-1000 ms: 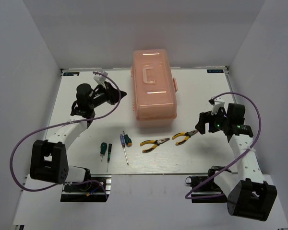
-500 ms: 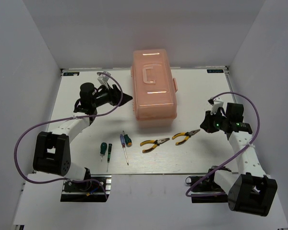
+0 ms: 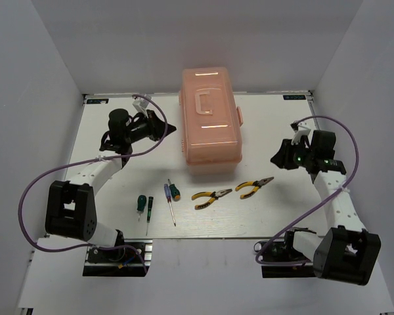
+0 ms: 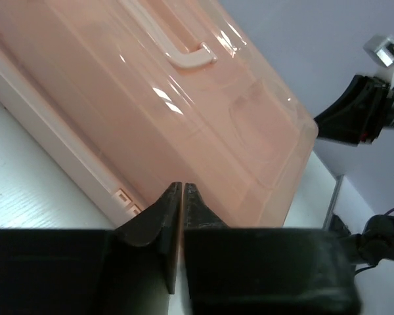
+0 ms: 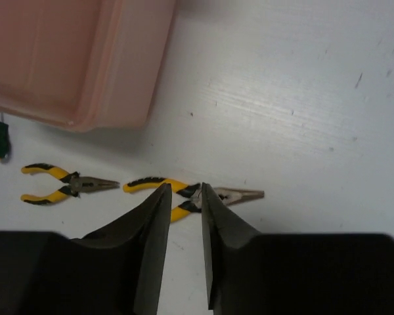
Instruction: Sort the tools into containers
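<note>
**Toolbox** [image 3: 210, 121]: pink, translucent, lid down. Upper centre of the overhead frame. Position unchanged over the last second.

**Left gripper** [image 3: 173, 128]: fingers pressed together, holding nothing. It has barely moved, and its tip still sits just beside the toolbox's left wall. In the wrist view the toolbox [image 4: 203, 131] fills the frame ahead of the left gripper [image 4: 182, 187].

**Right gripper** [image 3: 276, 159]: fingers a narrow slit apart, empty. It has drawn back up-frame from the nose of the right pliers [image 3: 254, 188] and now sits above them, right of centre.

**Tools**: left pliers [image 3: 212, 197], dark green screwdriver [image 3: 143, 207] and blue-and-green screwdriver [image 3: 172, 195] lie with the right pliers in a row on the table [image 3: 282, 125]. The row is at lower centre, below the toolbox. None has shifted.

**Assessment**: nothing is sorted yet. With the lid shut the compartments cannot be reached, so the left arm's position beside the toolbox probably means opening comes first. The right arm's retreat suggests picking is put off.
</note>
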Controlling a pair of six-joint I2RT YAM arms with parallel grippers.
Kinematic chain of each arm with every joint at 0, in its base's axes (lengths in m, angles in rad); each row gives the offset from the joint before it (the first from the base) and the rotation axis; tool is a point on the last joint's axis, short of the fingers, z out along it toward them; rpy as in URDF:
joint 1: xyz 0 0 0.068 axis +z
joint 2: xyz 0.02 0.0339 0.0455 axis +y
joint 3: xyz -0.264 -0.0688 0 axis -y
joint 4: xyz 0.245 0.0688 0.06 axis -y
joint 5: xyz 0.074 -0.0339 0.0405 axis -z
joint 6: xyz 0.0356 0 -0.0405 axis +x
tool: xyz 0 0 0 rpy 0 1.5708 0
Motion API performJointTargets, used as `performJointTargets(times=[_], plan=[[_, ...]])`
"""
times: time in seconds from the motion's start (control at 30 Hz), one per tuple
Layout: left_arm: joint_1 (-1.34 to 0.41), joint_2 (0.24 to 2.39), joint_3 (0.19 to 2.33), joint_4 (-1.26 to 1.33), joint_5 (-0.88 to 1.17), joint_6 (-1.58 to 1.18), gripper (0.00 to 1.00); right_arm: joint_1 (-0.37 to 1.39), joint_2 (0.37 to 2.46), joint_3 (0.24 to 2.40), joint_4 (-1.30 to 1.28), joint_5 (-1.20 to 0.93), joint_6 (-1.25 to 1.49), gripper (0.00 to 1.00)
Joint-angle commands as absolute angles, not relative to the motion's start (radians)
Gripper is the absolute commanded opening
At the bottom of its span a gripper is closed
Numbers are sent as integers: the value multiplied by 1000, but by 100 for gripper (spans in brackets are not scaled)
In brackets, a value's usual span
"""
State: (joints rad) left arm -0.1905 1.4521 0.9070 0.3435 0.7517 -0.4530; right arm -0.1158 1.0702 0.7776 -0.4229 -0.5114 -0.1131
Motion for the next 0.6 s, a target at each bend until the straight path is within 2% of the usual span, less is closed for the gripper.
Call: performJointTargets(times=[0.0,0.03,0.1,0.13,0.17,0.27,0.4,0.43,0.57], plan=[[-186,1433,963,296,764,-430,18,-117,1126,888,-281,-549,20,29],[-186,1433,963,284,740,-430,44,-117,1155,903,-278,-592,34,22],[-195,1422,974,249,716,-411,60,-117,1195,948,-269,-633,86,20],[-195,1422,974,249,694,-393,69,-117,1207,954,-261,-659,95,22],[-195,1422,986,233,684,-382,71,-114,1212,968,-253,-678,115,26],[-195,1422,1018,196,664,-370,71,-112,1200,992,-177,-699,127,39],[-195,1465,1067,196,664,-370,69,-97,1244,1149,-216,-747,130,46],[-195,1465,1068,207,664,-370,65,-86,1276,1179,-235,-753,136,46],[-195,1503,1120,218,684,-394,39,-54,1370,1323,-230,-769,184,45]])
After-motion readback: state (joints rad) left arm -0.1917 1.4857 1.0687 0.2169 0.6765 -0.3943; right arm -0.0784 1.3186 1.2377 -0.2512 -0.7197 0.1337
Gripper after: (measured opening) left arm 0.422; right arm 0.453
